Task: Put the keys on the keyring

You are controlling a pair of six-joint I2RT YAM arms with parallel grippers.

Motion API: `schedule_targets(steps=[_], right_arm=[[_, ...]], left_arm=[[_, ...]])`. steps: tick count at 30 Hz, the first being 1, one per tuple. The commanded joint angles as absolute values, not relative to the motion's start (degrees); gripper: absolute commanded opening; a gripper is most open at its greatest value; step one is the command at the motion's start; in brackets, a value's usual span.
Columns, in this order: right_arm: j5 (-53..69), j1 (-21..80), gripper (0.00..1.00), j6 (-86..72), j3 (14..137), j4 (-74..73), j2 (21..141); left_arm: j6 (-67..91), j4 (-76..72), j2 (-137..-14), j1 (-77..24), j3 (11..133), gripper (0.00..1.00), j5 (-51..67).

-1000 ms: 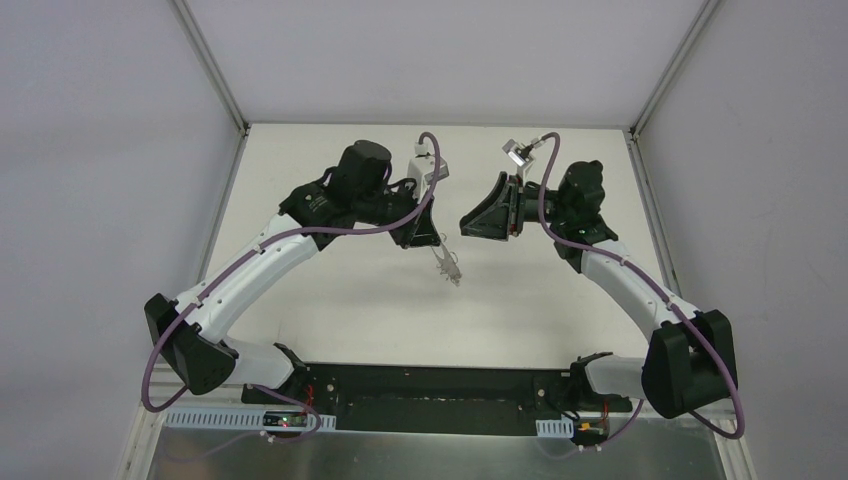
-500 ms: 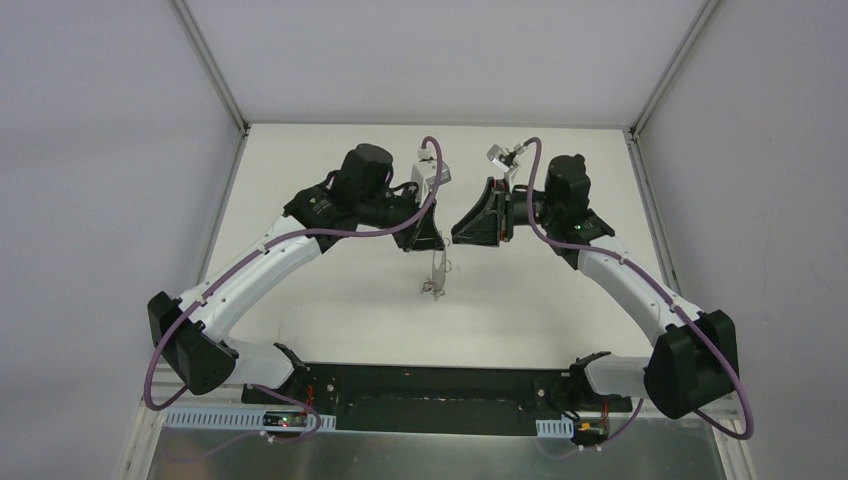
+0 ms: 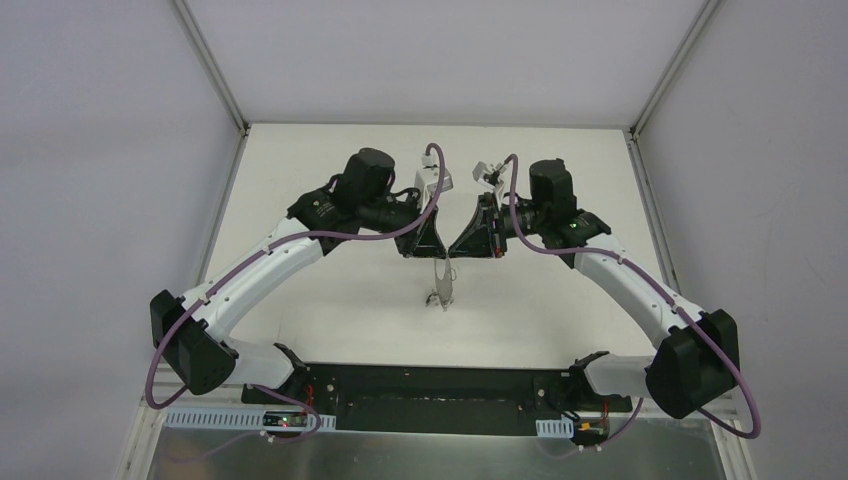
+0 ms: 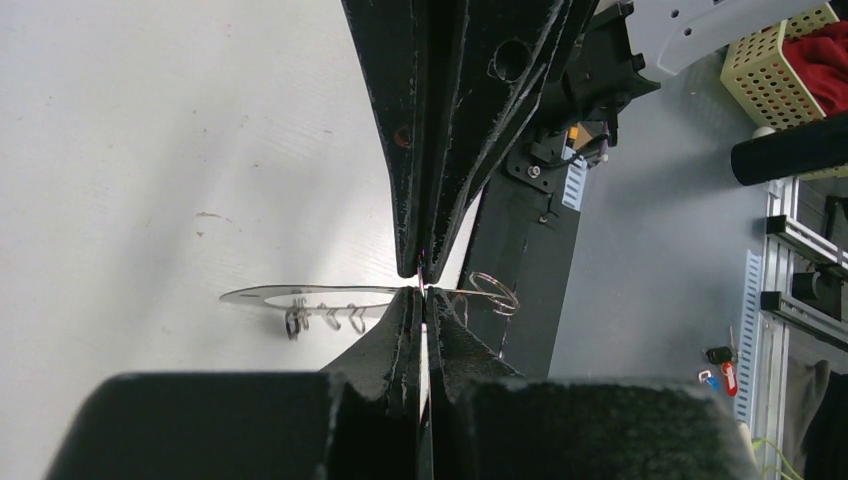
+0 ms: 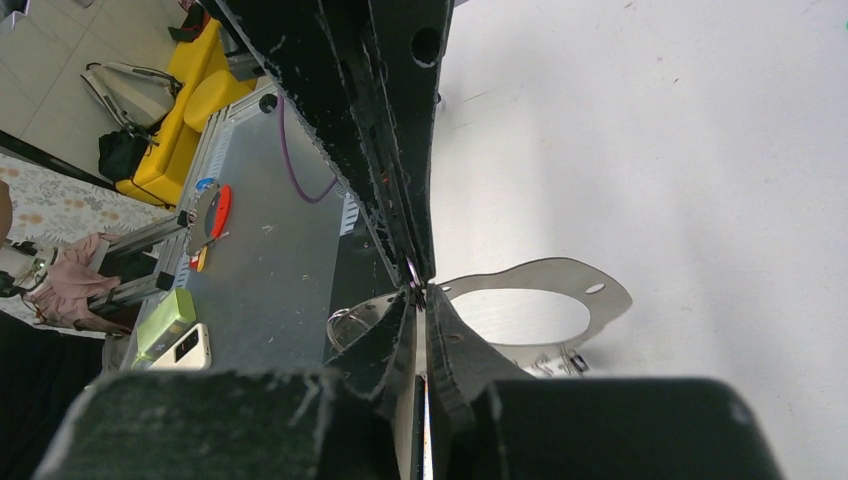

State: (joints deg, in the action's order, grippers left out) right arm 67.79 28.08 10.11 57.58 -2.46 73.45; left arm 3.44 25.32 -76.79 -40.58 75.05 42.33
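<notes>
The keyring (image 3: 440, 282) is a thin silver loop with tiny silver clips under it, hanging above the white table at mid-height between both arms. In the left wrist view the keyring (image 4: 262, 295) shows edge-on, with a small wire coil (image 4: 496, 291) at its other end. My left gripper (image 4: 421, 293) is shut on it. My right gripper (image 5: 418, 293) meets the left one tip to tip and is shut on the same keyring (image 5: 598, 298). In the top view the left gripper (image 3: 438, 250) and right gripper (image 3: 453, 250) touch. The keys are out of view.
The white table (image 3: 330, 290) is ringed by grey walls and metal corner posts (image 3: 210, 60). A black mounting plate (image 3: 430, 385) with both arm bases lies at the near edge. Purple cables loop over both wrists.
My right gripper has swung left to the left gripper's tip and closed there. The keyring, tilted a second ago, now hangs straight down.
</notes>
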Motion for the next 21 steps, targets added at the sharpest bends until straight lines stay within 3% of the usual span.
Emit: schedule_targets(steps=[1,6,21], right_arm=[[68.6,28.5,0.07,13.4,60.2,-4.2,72.8],[69.2,28.5,0.0,12.4,60.2,-3.4,72.8],[69.1,27.8,0.0,5.1,58.4,3.6,72.2]], left_arm=[[2.8,22.1,-74.6,-41.2,75.1,0.0,44.8],[2.3,22.1,-74.4,-41.2,74.7,0.0,44.6],[1.8,20.3,-72.9,-40.9,74.3,0.0,44.5]])
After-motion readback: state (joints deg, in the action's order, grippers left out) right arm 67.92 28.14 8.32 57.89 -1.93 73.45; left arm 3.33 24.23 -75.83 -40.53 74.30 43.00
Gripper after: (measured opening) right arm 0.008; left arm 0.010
